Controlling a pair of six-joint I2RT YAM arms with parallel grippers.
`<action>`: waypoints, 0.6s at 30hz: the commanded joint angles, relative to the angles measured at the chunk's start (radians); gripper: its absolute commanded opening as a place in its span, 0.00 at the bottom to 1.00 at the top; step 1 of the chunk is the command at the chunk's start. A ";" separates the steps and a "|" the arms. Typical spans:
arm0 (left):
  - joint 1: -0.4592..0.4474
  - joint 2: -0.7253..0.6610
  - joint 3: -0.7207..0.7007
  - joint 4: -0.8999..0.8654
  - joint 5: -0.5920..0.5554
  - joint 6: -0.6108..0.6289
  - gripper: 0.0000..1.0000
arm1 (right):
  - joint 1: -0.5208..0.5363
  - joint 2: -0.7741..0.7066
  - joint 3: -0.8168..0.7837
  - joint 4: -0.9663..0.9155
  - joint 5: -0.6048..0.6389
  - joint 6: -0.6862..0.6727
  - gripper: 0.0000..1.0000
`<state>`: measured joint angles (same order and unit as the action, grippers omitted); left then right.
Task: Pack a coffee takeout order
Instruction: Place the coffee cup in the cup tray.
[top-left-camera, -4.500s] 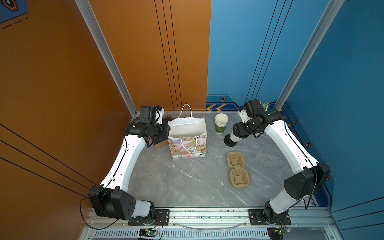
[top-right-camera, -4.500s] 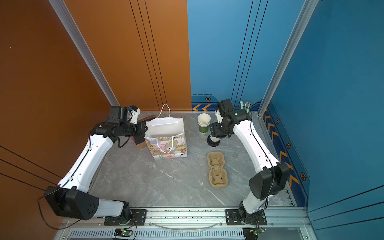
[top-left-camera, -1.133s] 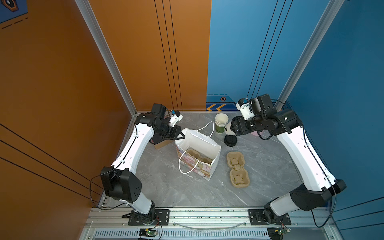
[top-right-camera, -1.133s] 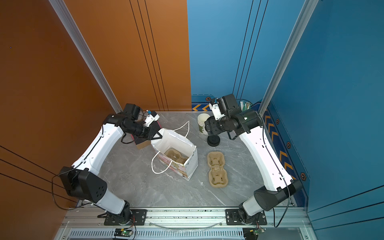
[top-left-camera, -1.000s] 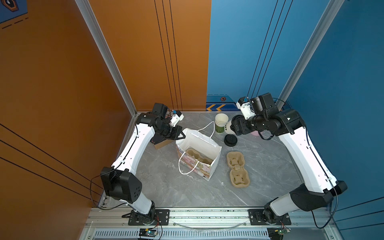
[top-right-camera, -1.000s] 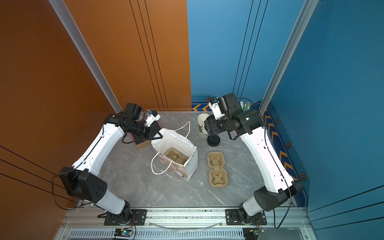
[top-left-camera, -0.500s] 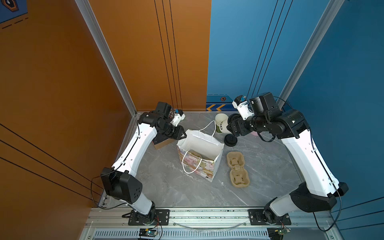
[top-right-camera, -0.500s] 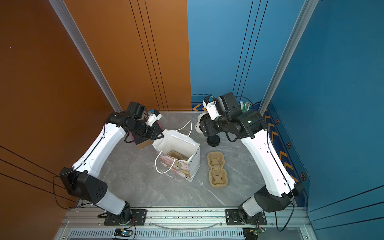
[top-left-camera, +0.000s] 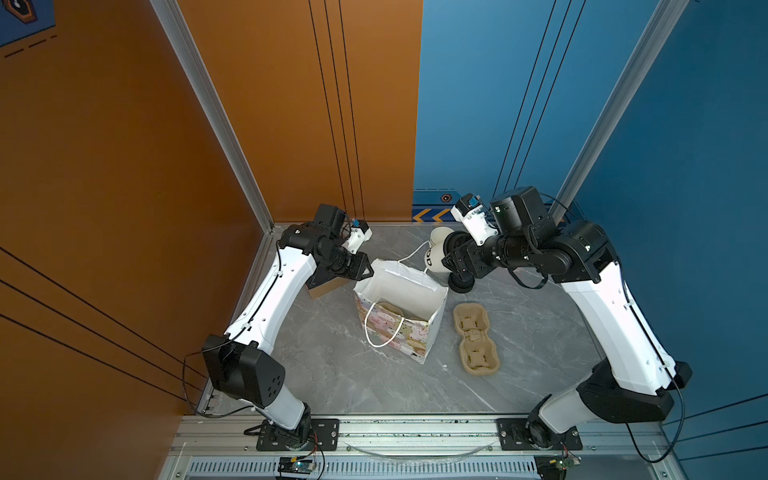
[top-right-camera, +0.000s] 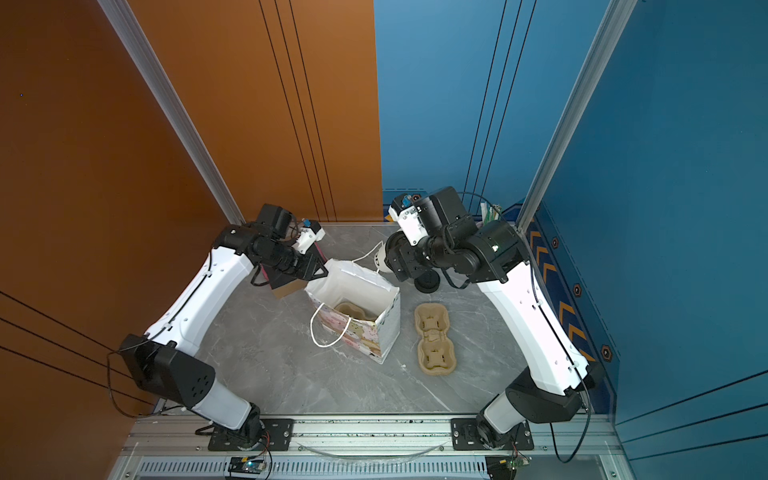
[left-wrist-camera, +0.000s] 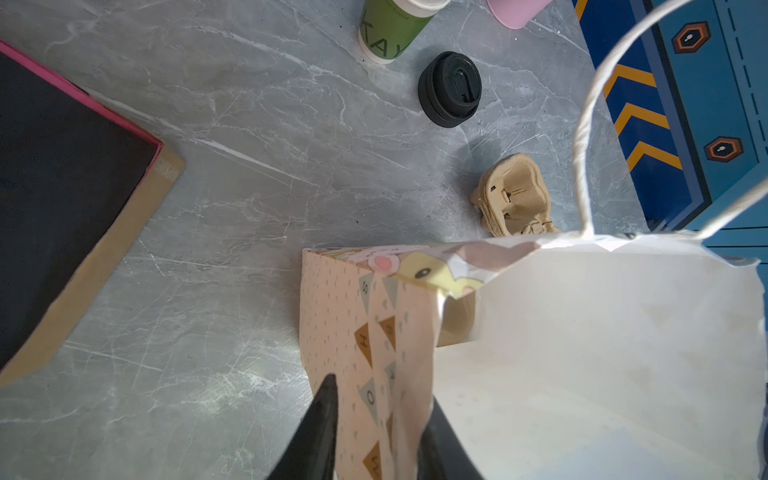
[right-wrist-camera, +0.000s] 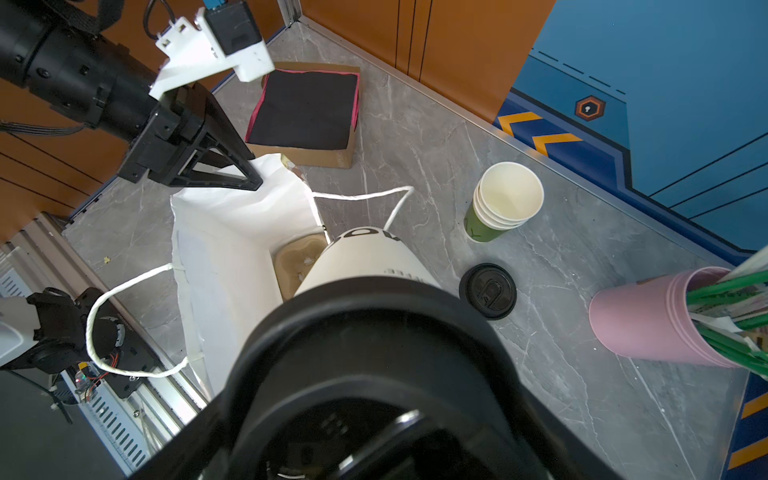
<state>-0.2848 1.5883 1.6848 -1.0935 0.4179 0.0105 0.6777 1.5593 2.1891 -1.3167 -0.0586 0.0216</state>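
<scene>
Right gripper (top-left-camera: 451, 262) holds the paper cup (right-wrist-camera: 365, 266) on its side in the air, jaws clamped around it just below the black lid (right-wrist-camera: 374, 357). The lid end faces the right wrist camera and fills much of that view. The cup hangs at the far rim of the paper bag (top-left-camera: 399, 286), base pointing toward the open mouth, not yet inside. The bag stands upright on the tabletop (top-left-camera: 332, 374), mouth wide open, with a brown cup carrier (top-right-camera: 349, 309) lying on its bottom. Left gripper (left-wrist-camera: 380, 390) sits at the bag's rim on the side nearest its arm. Its jaws are spread a little, one finger outside the wall and one inside; whether either finger presses the paper is hard to tell. The black napkin (right-wrist-camera: 305, 110) lies on top of a shallow cardboard box (right-wrist-camera: 307, 160) just behind the bag, with pink edges showing under it. A second carrier (top-left-camera: 473, 340) lies flat on the tabletop beside the bag. A spare lid (right-wrist-camera: 487, 291) rests on the tabletop below the right arm, near a stack of cups (right-wrist-camera: 505, 203) with a green one at the bottom. Wrapped straws (right-wrist-camera: 727, 291) stand in a pink holder (right-wrist-camera: 640, 324) well apart from the bag.
</scene>
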 joint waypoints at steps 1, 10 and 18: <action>-0.013 0.002 0.024 -0.019 -0.017 0.001 0.30 | 0.017 0.027 0.032 -0.036 -0.025 -0.012 0.87; -0.015 0.006 0.028 -0.019 -0.023 0.001 0.28 | 0.097 0.091 0.038 -0.038 -0.047 -0.014 0.87; -0.018 0.009 0.031 -0.020 -0.022 0.001 0.28 | 0.144 0.167 0.041 -0.044 -0.042 -0.015 0.87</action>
<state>-0.2951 1.5883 1.6928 -1.0939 0.4072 0.0105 0.8062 1.7050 2.2074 -1.3289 -0.0910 0.0216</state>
